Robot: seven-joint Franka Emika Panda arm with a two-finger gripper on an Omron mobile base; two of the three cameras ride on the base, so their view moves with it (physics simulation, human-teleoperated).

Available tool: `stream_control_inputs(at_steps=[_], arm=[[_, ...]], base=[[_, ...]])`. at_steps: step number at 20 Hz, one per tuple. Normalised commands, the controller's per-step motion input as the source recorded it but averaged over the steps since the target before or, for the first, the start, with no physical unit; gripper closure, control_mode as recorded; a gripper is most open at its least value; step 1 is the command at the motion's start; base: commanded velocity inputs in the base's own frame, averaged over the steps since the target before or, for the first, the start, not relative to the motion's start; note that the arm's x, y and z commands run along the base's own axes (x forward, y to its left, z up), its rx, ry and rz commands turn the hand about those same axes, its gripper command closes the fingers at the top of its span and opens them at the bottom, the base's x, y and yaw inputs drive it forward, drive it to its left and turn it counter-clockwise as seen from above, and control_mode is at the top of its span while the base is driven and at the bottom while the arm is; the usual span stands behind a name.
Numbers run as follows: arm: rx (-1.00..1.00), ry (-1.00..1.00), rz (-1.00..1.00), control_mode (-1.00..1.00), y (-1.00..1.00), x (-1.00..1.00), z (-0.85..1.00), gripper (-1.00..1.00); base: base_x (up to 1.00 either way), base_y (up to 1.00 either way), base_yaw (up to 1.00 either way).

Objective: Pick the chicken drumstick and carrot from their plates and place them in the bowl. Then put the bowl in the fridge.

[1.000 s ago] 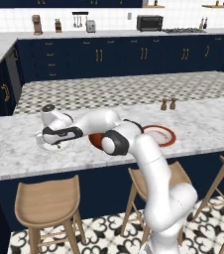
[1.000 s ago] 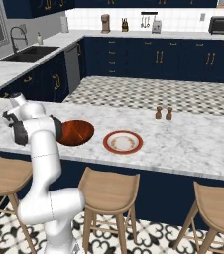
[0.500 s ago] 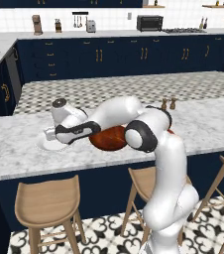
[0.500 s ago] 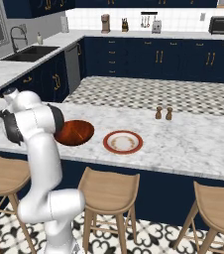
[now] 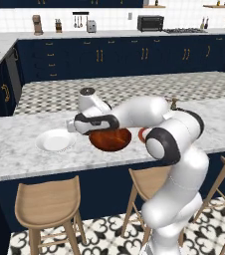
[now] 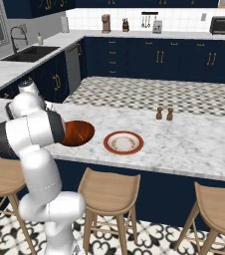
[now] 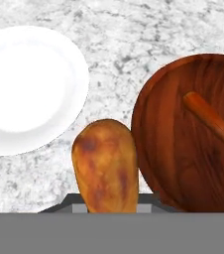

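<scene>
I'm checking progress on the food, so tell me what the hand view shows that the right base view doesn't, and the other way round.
Hand view alone: the drumstick held at the end effector, above the counter between plate and bowl; the carrot already lying in the bowl; the bare white plate.

Right base view alone: the red-rimmed plate, two shakers, the stools, the sink and back cabinets.

Both: the wooden bowl on the marble counter.
</scene>
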Motion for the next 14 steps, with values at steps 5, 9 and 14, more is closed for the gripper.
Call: stream_control_inputs(at_steps=[5,9,14], arm=[[0.0,0.01,0.01,-1.0,-0.98,-0.09,0.02,1.0],[0.0,0.0,0.04,-1.0,-0.89,0.03,-0.12,1.0],[-0.01,0.05,0.07,-1.0,-0.36,0.25,-0.4,1.0]], base=[[0.0,0.0,0.0],[0.0,0.0,0.0],[0.0,0.0,0.0]])
